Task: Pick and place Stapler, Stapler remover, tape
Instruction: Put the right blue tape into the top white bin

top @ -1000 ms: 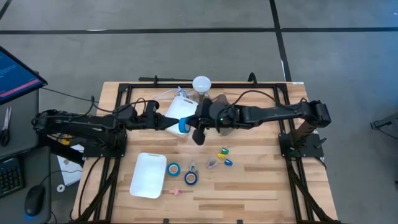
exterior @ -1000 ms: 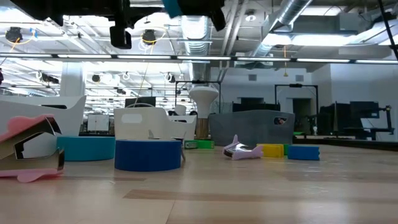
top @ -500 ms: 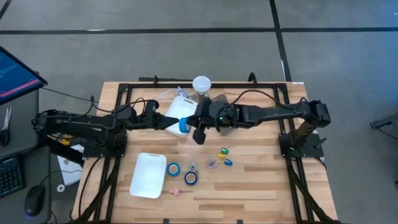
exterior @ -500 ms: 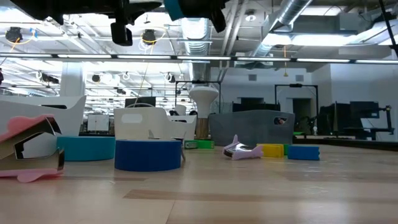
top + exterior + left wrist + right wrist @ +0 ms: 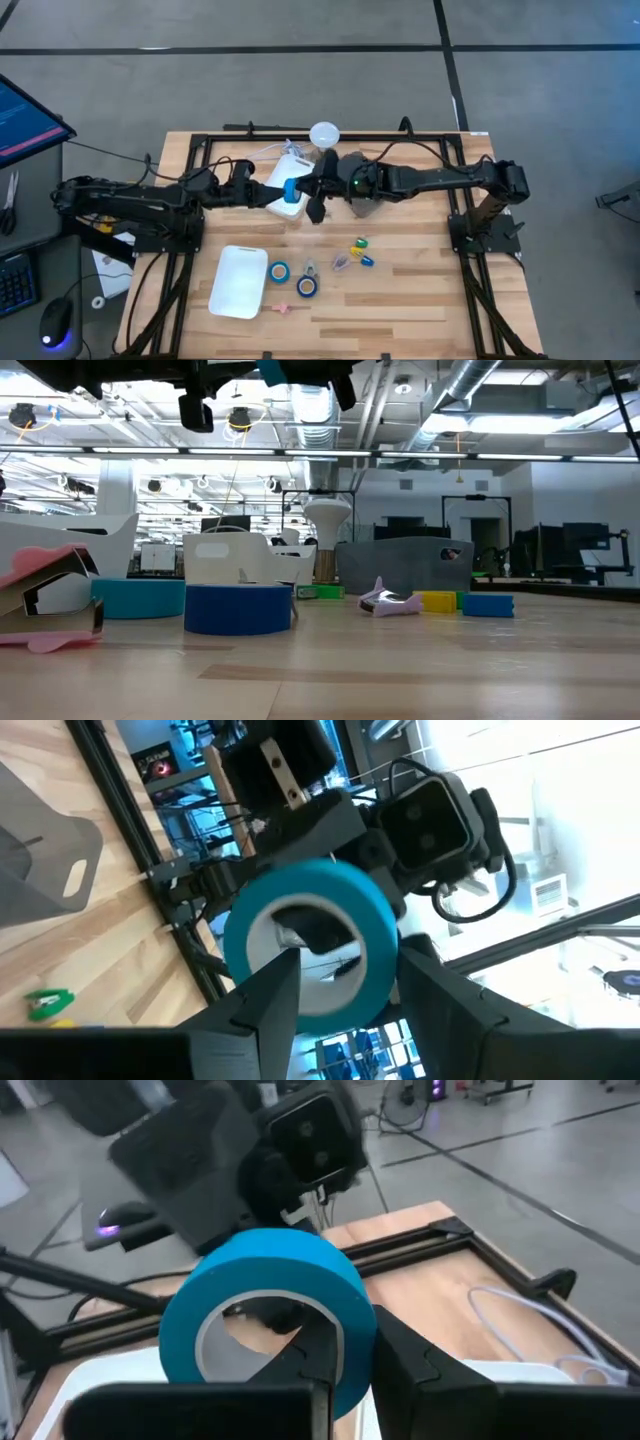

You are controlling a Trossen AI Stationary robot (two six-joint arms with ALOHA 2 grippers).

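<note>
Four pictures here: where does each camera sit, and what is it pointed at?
High view: overhead, looking straight down on the table, both arms, and the tape roll between the left gripper and right gripper.
Low view: at table height, looking level into the room; the arms show only at the top edge.
Left wrist view: on the left arm, facing the roll and the right gripper beyond.
Right wrist view: on the right arm, its fingers pinching the roll, left gripper beyond.
Shared: both wrist views see one roll from opposite sides.

My two arms reach toward each other just above the frame's middle in the overhead view. My right gripper (image 5: 296,190) pinches the roll of tape (image 5: 291,191); my left gripper (image 5: 272,193) brackets it, fingers (image 5: 262,1010) partly open.
</note>
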